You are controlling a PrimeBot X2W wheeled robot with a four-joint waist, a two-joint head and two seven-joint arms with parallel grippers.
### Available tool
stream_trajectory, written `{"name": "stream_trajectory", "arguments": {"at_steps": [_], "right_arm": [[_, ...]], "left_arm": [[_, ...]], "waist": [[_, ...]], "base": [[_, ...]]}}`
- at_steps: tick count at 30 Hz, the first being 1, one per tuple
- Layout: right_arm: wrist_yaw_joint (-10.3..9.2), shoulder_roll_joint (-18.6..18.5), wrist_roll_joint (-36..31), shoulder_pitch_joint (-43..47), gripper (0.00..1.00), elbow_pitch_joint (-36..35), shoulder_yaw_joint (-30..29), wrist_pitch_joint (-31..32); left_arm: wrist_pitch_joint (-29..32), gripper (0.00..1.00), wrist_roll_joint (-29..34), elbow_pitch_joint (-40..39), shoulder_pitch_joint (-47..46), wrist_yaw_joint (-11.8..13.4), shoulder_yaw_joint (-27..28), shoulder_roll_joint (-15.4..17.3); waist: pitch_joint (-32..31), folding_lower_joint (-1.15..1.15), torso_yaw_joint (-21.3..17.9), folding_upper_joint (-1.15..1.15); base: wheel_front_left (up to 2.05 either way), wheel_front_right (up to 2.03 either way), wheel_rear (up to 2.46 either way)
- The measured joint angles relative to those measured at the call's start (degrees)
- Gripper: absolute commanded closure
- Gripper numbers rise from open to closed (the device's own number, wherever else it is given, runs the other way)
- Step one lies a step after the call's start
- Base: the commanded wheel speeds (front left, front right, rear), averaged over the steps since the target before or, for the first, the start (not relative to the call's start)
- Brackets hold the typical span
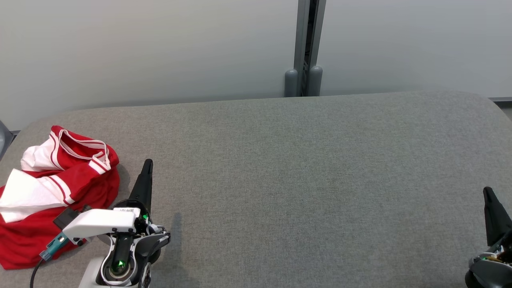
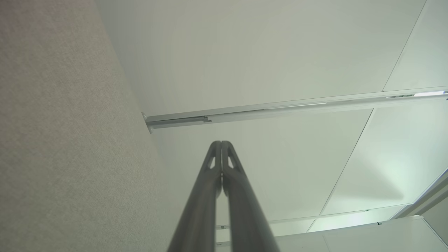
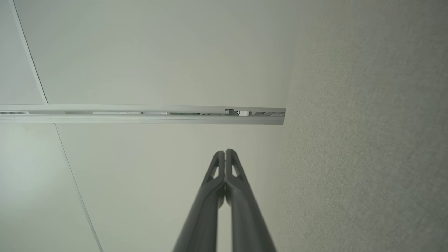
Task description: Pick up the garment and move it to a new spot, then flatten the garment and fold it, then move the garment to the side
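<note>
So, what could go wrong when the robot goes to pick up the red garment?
The garment lies crumpled at the left edge of the table, so a shallow pinch may drag it off. The left gripper beside it is shut; unless it opens, it would only push the cloth.

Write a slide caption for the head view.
Crumpled red-and-white garment lies at the left end of the grey fabric surface, beside the shut left fingers; the shut right fingers at far right.
</note>
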Motion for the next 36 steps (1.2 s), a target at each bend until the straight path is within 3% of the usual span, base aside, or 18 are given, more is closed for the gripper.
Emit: {"name": "stream_trajectory", "arguments": {"at_steps": [36], "right_arm": [[0.0,0.0,0.0,0.0,1.0,0.0,0.0,0.0]], "left_arm": [[0.0,1.0,0.0,0.0,0.0,0.0,0.0,0.0]], "waist": [[0.0,0.0,0.0,0.0]], "base": [[0.0,0.0,0.0]]}}
